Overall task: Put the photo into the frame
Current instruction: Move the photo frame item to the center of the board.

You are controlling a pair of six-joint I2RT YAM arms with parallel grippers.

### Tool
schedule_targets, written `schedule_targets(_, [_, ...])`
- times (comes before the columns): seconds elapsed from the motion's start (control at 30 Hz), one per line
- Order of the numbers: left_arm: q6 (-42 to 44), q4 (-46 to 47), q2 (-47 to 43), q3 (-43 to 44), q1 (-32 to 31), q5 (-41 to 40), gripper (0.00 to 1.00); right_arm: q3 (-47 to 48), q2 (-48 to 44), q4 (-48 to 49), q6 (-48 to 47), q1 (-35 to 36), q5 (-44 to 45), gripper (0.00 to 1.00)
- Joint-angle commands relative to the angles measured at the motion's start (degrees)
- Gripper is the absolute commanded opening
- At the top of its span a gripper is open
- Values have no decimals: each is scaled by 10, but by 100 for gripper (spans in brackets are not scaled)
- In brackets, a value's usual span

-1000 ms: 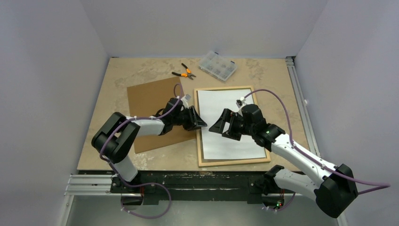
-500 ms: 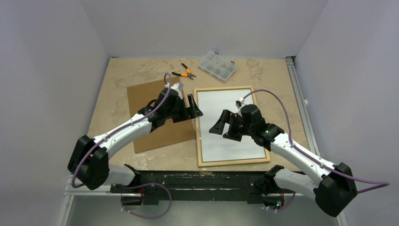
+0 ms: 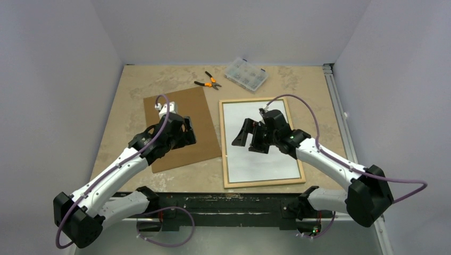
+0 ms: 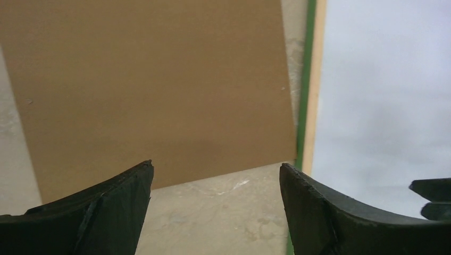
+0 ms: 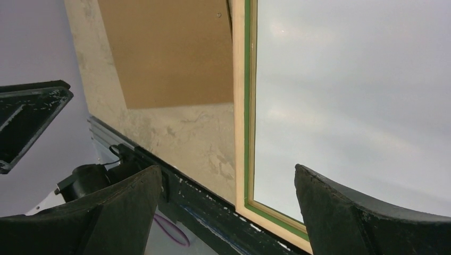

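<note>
On the bench, the left pincer hovers with jaws apart and empty over the brown backing sheet, left of centre, likely poised to fetch it. Beside the sheet's right edge, the frame lies face down, pale wood back upward, toward the near edge. The photo rests inside it, white back up, apparently already seated. The right pincer hangs above the photo, jaws apart, holding nothing.

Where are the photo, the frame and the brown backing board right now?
photo [image 3: 263, 167], top view, on the bare white lower half.
frame [image 3: 264, 183], top view, on the near wooden rail.
brown backing board [image 3: 186, 103], top view, on the uncovered far part.
</note>
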Motion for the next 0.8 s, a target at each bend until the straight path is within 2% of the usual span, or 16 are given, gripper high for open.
schedule_targets(0.0, [22, -58, -2, -14, 24, -46, 86, 56, 45, 37, -4, 21, -14, 94])
schedule_targets(0.2, [33, -17, 8, -60, 126, 56, 87, 174, 164, 13, -23, 75, -1, 94])
schedule_targets(0.43, [49, -35, 35, -79, 218, 71, 93, 334, 318, -26, -46, 122, 4, 94])
schedule_targets(0.77, [70, -13, 120, -94, 425, 149, 94, 476, 465, -123, -88, 134, 93, 94])
